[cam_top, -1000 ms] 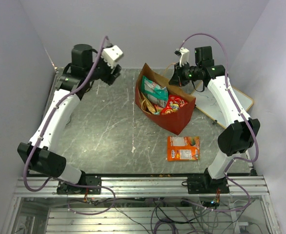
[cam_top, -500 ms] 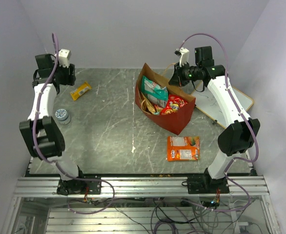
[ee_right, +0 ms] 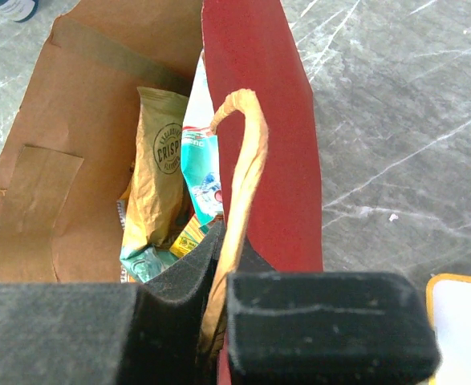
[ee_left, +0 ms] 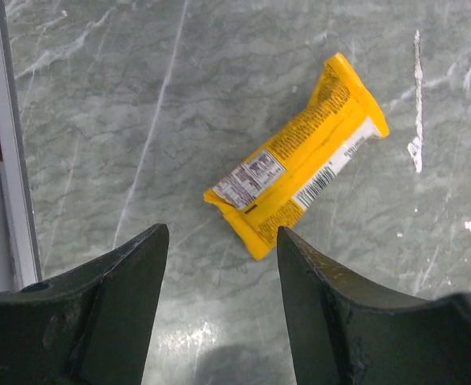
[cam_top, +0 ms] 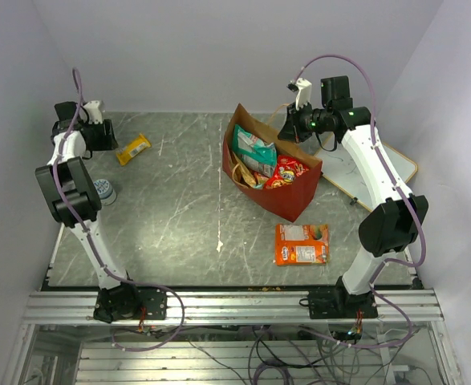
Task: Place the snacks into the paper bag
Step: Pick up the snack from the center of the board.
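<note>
Since the earlier frames the left arm has swung out of the table's centre to the far left corner, while the right arm has not moved. The left gripper [ee_left: 221, 241] now hovers with its jaws apart and nothing between them, just short of the yellow snack bar [ee_left: 299, 172], which lies flat and slanted on the table [cam_top: 179, 216], well apart from the paper bag [cam_top: 287, 196]. The right gripper [ee_right: 215, 305] is closed on the bag's tan handle [ee_right: 247, 160], holding the mouth up; a teal packet [cam_top: 253, 151], a red packet [cam_top: 287, 170] and a gold crisps packet [ee_right: 159, 176] are already inside. The step in hand appears to be pickup of the yellow bar. The next move likely calls for advancing over the bar, turning the jaws across its narrow width, then descending. Room is tight on the left: the table's edge rail [ee_left: 10, 160] and side wall are near, and a small round tub [cam_top: 103, 190] stands beside the arm. The route to the bag is open. An orange flat pack [cam_top: 302, 243] remains near the bag.
</note>
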Controlling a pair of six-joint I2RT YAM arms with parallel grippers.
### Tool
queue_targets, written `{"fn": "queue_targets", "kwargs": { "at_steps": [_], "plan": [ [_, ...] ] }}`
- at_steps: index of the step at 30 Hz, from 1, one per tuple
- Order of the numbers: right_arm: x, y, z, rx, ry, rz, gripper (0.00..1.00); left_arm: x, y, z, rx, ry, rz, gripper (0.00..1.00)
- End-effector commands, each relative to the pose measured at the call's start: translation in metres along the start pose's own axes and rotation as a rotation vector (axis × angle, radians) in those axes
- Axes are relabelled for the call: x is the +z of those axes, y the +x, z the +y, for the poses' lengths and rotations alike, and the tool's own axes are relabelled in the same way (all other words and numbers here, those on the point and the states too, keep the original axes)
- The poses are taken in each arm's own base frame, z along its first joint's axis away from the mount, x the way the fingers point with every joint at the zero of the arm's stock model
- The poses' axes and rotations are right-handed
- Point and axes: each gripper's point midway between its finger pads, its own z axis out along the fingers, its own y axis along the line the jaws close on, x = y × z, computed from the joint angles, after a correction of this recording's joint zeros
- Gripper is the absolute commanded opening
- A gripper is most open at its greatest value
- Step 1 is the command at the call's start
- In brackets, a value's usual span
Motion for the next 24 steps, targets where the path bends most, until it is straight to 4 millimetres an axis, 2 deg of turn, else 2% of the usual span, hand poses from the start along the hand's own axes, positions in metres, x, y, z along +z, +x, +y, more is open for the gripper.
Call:
{"fn": "queue_targets", "kwargs": {
  "at_steps": [1,11,19,24],
  "plan": [
    [-0.002,0.0,0.005,-0.002,-0.018,0.001,0.0,0.009,-0.004,0.004,-0.065,0.065,-0.012,0.68],
    [0.004,0.004,0.003,0.003,-0.024,0.014,0.0,0.033,0.014,0.005,-0.138,0.101,0.022,0.67],
    [0.005,0.004,0.004,0.0,-0.025,0.017,0.0,0.044,0.028,-0.008,-0.205,0.179,0.043,0.67],
    [0.004,0.005,0.005,-0.002,-0.023,0.017,0.0,0.046,0.028,-0.018,-0.232,0.254,0.025,0.67]
  ]
}}
